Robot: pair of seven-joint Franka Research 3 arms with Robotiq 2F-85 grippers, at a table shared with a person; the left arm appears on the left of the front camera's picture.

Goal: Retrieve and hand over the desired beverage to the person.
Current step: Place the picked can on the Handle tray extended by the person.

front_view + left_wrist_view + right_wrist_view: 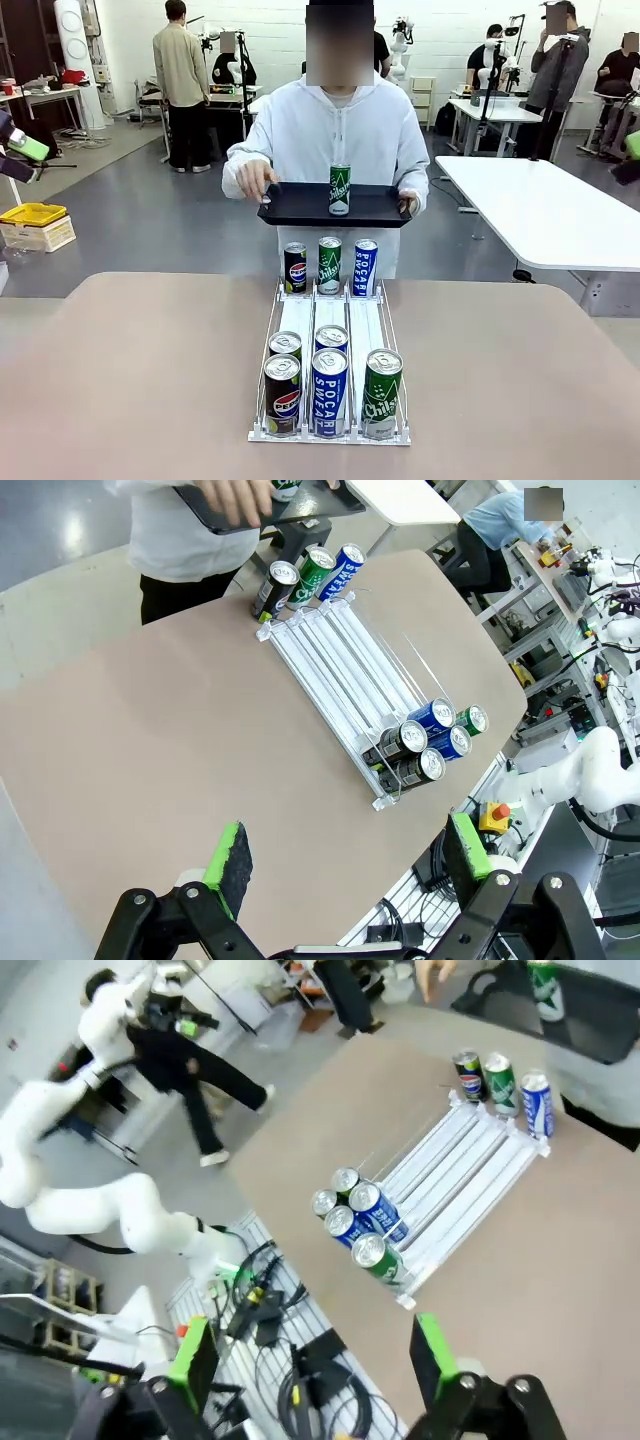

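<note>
The person (340, 130) in a white hooded jacket stands at the far side holding a black tray (295, 207) with a green can (340, 189) upright on it. On the table lies a clear rack (298, 322). At its far end stand a Pepsi can (295, 268), a green can (329, 265) and a blue Pocari can (365, 267). At its near end stand two Pepsi cans (283, 395), two Pocari cans (329, 392) and one green can (381, 395). My left gripper (349, 850) and right gripper (313, 1352) hang open and high above the table, holding nothing.
The brown table (130, 370) has wide bare areas on both sides of the rack. A white table (545, 215) stands at the back right and a yellow bin (33, 214) on the floor at the left. Other people work farther back.
</note>
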